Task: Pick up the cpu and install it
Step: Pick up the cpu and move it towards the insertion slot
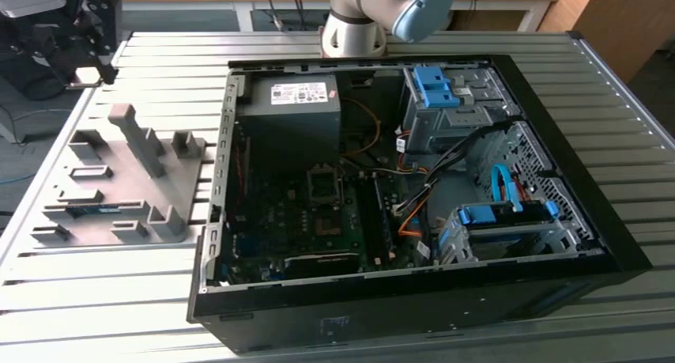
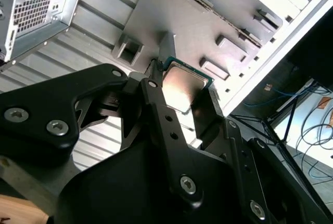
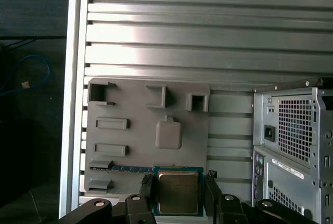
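The cpu [image 3: 178, 192], a small square chip with a dull silver top and a green edge, sits between the two black fingers of my gripper [image 3: 178, 183]. The second wrist view shows the same cpu [image 2: 183, 84] clamped from both sides by the gripper [image 2: 182, 93]. In the exterior view my gripper [image 1: 84, 72] hangs at the far left, above the table and beyond the far end of the grey holder tray [image 1: 126, 181]. The chip is held clear of the tray. The open computer case [image 1: 401, 181] lies to the exterior view's right, its bare square socket [image 1: 325, 185] showing on the motherboard.
The grey tray [image 3: 148, 130] has several raised slots and posts, and a long narrow memory stick [image 3: 122, 169] lies in one. The case's rear panel [image 3: 294, 146] stands close beside the tray. Cables, drive cages and a power supply [image 1: 290, 110] crowd the case's inside.
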Controlling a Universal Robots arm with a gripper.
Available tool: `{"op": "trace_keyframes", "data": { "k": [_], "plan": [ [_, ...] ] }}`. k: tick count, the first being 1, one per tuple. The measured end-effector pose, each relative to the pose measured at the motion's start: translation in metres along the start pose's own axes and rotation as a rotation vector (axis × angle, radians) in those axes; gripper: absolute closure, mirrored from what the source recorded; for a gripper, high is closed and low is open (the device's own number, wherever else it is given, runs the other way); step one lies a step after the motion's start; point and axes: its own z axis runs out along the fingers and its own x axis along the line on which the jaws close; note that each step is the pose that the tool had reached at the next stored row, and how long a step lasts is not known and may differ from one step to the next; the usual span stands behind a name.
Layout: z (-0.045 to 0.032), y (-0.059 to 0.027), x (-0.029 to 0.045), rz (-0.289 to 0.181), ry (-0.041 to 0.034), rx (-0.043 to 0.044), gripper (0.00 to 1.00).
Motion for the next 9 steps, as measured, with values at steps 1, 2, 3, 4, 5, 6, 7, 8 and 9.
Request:
{"op": "trace_keyframes", "data": {
  "k": [1,2,3,4,5,6,7,8,9],
  "plan": [
    [0.0,0.0,-0.0022,0.0,0.0,-0.0001,0.53],
    [-0.0001,-0.0001,-0.0043,0.0,0.0001,0.0,0.53],
    [-0.0002,-0.0002,-0.0065,0.0,0.0002,0.0,0.53],
    [-0.0002,-0.0002,-0.0086,0.0,0.0001,0.0,0.53],
    [-0.0003,-0.0003,-0.0107,0.0,0.0003,0.0,0.53],
    [-0.0003,-0.0003,-0.0127,0.0,0.0002,-0.0001,0.53],
    [-0.0003,-0.0004,-0.0147,0.0,0.0002,-0.0001,0.53],
    [-0.0003,-0.0004,-0.0167,0.0,0.0003,-0.0001,0.53],
    [-0.0004,-0.0005,-0.0186,0.0,0.0004,0.0,0.53]
  ]
}}
